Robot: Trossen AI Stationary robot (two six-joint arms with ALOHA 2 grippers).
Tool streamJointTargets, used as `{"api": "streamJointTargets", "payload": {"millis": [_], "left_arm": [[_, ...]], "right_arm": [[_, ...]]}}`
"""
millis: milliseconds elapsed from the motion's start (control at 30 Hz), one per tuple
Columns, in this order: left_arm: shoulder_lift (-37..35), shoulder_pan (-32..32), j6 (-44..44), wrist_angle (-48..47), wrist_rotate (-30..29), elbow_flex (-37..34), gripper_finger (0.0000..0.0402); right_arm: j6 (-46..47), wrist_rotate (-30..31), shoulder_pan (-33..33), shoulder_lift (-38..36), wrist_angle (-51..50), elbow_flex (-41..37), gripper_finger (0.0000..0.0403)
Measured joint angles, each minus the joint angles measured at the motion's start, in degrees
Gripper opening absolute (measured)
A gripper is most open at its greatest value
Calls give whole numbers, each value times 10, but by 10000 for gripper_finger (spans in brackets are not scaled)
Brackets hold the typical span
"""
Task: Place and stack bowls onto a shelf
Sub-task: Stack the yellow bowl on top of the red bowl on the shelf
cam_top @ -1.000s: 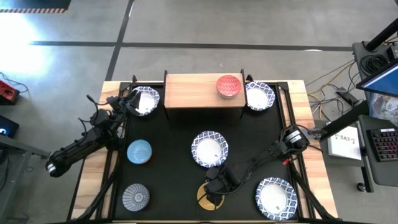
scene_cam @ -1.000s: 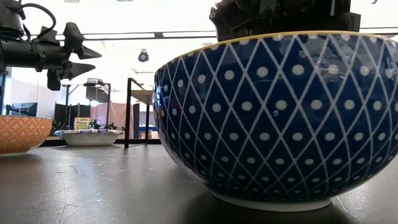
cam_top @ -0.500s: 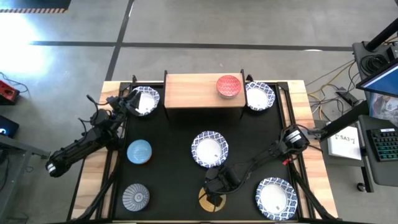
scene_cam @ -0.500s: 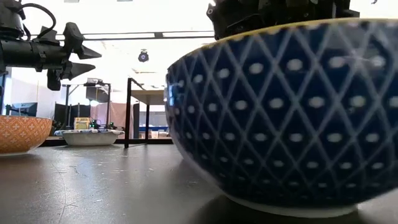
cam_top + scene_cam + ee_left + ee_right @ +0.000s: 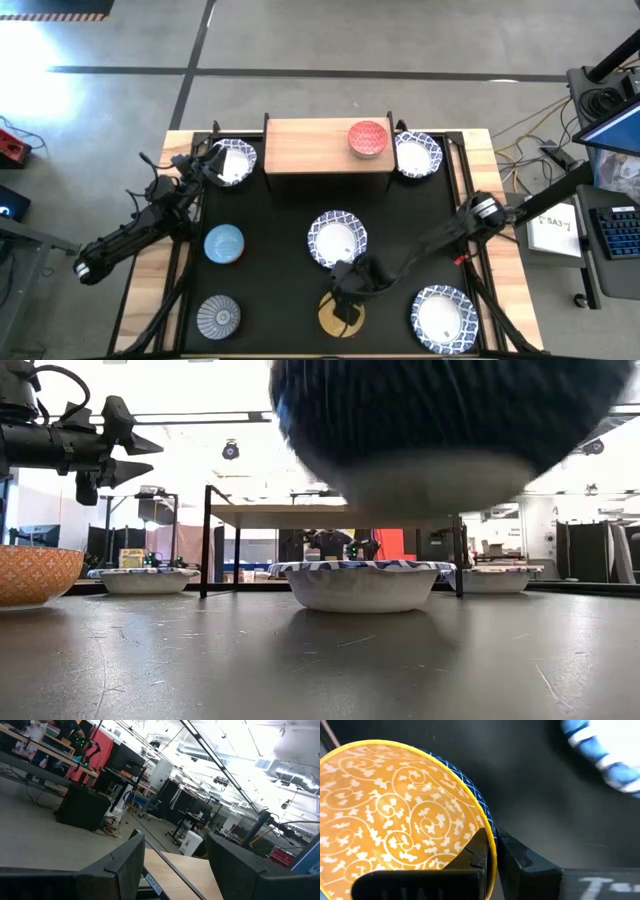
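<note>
My right gripper [image 5: 347, 292] is shut on the golden yellow bowl [image 5: 340, 318], blue with white dots outside, near the table's near edge; in the low view the bowl [image 5: 440, 420] is above the tabletop. The shelf [image 5: 310, 146] stands at the far edge with the red bowl [image 5: 368, 138] resting on its board. White patterned bowls sit on the table at far left [image 5: 232, 162], far right [image 5: 417, 154], centre [image 5: 337, 240] and near right [image 5: 444, 318]. The blue bowl [image 5: 224, 244] and grey patterned bowl [image 5: 218, 316] sit at the left. My left gripper [image 5: 207, 167] waits open beside the far-left white bowl. My right gripper pinches the yellow bowl's rim [image 5: 490, 851], one finger [image 5: 476, 851] inside the bowl and one [image 5: 520, 857] outside against the blue wall. The fingers come from above, slanting from the table's right. The bowl is lifted clear of the table, its foot [image 5: 420, 485] in the air.
The centre white bowl [image 5: 362, 582] stands between the held bowl and the shelf [image 5: 330, 515]. An orange-sided bowl [image 5: 35, 573] shows at the left of the low view. The shelf board left of the red bowl is bare. Wooden strips edge the black tabletop [image 5: 400, 215].
My right gripper has risen, taking the yellow bowl with it. A second ago the bowl stood on the table; half a second ago it was tipping; now it hangs clear above the tabletop. The gripper has also shifted slightly toward the far edge.
</note>
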Motion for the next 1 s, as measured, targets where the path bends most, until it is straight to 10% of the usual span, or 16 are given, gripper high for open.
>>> {"api": "streamJointTargets", "payload": {"millis": [1000], "left_arm": [[0, 0, 0, 0, 0, 0, 195]], "right_arm": [[-197, 151, -367, -248, -88, 0, 13]]}}
